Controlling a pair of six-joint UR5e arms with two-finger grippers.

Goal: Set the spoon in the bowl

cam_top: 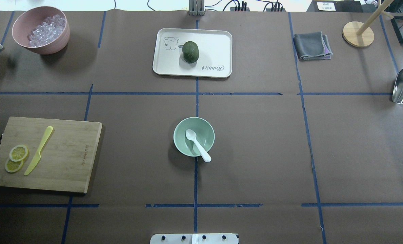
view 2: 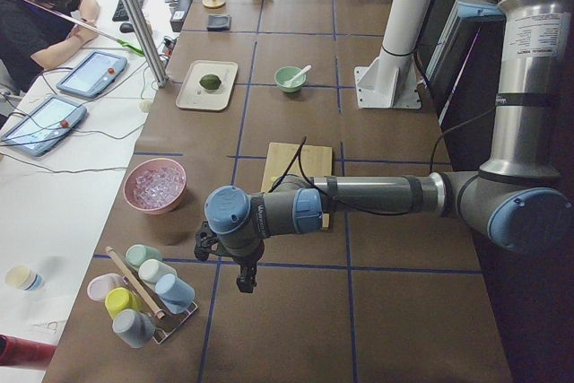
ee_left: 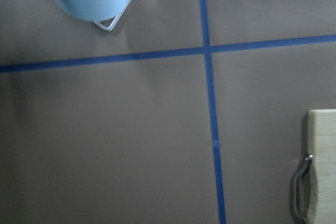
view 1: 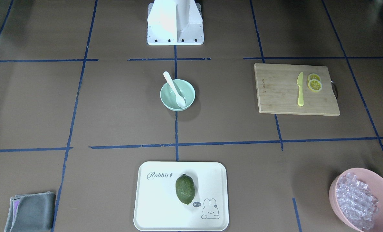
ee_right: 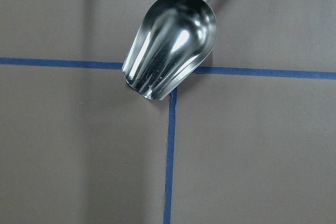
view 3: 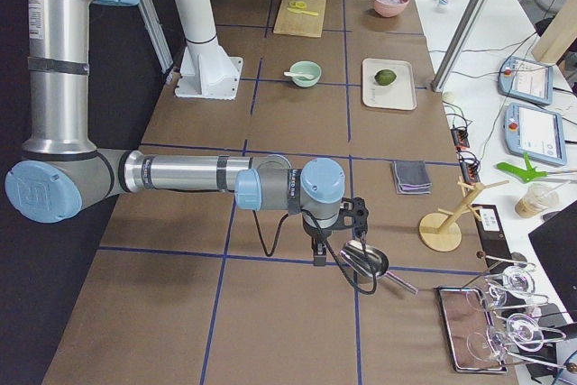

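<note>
The white spoon [view 1: 174, 89] lies in the mint-green bowl [view 1: 187, 90] at the table's middle, scoop down inside and handle over the rim towards the robot. Both also show in the overhead view, the spoon [cam_top: 198, 145] and the bowl [cam_top: 182, 139]. Neither gripper is near them. My left gripper [view 2: 244, 281] hangs over the table's left end beside the cup rack. My right gripper [view 3: 318, 255] hangs over the right end by the metal scoop [ee_right: 170, 43]. I cannot tell whether either is open or shut.
A wooden cutting board [cam_top: 69, 152] holds a yellow-green knife [cam_top: 38, 150] and lemon slices [cam_top: 18, 153]. A white tray [cam_top: 215, 47] holds a green fruit [cam_top: 190, 52]. A pink bowl [cam_top: 48, 45] of clear pieces, a grey cloth [cam_top: 311, 45] and a wooden stand [cam_top: 358, 34] stand along the far edge.
</note>
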